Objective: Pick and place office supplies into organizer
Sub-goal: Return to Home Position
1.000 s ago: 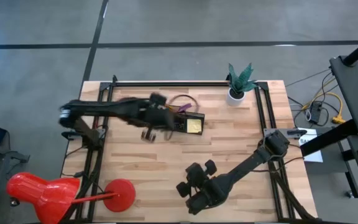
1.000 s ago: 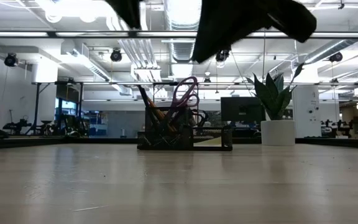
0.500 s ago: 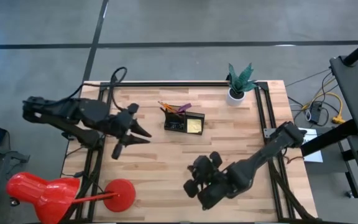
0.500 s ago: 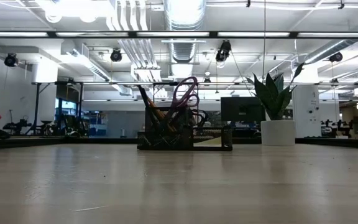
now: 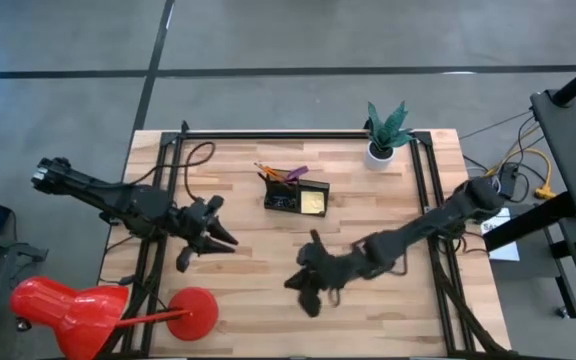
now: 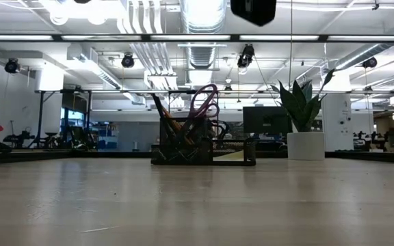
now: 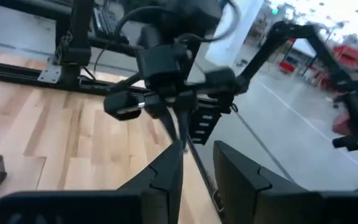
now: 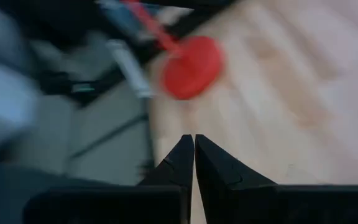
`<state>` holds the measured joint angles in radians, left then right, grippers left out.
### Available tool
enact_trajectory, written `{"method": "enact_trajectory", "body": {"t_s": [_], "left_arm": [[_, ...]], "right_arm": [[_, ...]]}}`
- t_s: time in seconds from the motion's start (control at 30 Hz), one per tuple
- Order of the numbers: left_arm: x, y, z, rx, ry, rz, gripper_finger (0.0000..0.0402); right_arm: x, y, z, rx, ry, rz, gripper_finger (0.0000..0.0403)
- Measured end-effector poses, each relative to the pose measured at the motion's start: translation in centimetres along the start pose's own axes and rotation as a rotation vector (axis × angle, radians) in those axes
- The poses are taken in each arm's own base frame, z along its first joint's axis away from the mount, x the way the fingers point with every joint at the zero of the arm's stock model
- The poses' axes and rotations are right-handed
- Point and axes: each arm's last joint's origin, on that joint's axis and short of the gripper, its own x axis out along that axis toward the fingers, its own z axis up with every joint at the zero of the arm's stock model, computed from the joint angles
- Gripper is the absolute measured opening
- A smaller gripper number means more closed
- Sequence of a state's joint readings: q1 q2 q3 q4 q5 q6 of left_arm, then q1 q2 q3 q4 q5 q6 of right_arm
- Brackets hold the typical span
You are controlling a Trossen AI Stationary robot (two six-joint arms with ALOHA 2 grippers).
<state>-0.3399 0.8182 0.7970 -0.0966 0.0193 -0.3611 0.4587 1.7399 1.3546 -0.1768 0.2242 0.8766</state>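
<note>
Spreading across the middle of the high view was a light plank-wood table (image 5: 368, 195) edged with black metal rails (image 5: 268, 133), set on a grey floor. The low view looked across it into a large hall with ceiling ducts, strip lights and dark screens.

One small black mesh organizer (image 5: 286, 199) stood at upper centre of the boards. Its taller cup held one pair of purple-handled scissors (image 5: 297, 173) and thin orange pencils (image 5: 267, 170), too small to count. Its lower tray held one yellow sticky-note pad (image 5: 314, 203). One white pot with a green plant (image 5: 379, 152) stood at upper right, well apart, and one red desk lamp (image 5: 194, 311) sat at lower left.

Two dark arms reached over the table. The left gripper (image 5: 218, 232) hung at centre left, fingers narrowly parted and holding nothing. The right gripper (image 5: 306, 295) hung at lower centre, fingers pressed together and empty, facing the lamp's round base. The right arm slanted across the boards below the organizer.
</note>
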Motion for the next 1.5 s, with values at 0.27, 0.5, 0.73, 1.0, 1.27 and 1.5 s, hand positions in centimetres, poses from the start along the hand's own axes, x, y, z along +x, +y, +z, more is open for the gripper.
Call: {"method": "enact_trajectory", "body": {"t_s": [0.27,0.5,0.73,1.0,1.27,1.5], "left_arm": [[-4.7,2.6,-2.9,-0.019,-0.114,0.081,0.0073],[-8.4,4.2,-5.0,0.039,-0.192,0.209,0.0073],[-12.1,4.3,-6.8,0.059,-0.223,0.340,0.0073],[-12.9,4.8,-7.6,0.071,-0.198,0.495,0.0073],[-13.0,5.3,-8.2,0.069,-0.200,0.610,0.0073],[-11.9,6.5,-9.9,-0.001,-0.192,0.701,0.0073]], "right_arm": [[-5.5,-8.3,0.6,0.007,-0.272,0.271,0.0009],[-11.5,-13.7,-0.2,-0.072,-0.361,0.177,0.0009],[-15.9,-16.5,-0.8,-0.140,-0.419,0.091,0.0009],[-17.8,-19.3,-1.9,-0.189,-0.517,0.015,0.0009],[-18.1,-22.9,-5.0,-0.169,-0.667,0.020,0.0009],[-17.8,-24.8,-7.6,-0.157,-0.708,0.034,0.0009]]}}
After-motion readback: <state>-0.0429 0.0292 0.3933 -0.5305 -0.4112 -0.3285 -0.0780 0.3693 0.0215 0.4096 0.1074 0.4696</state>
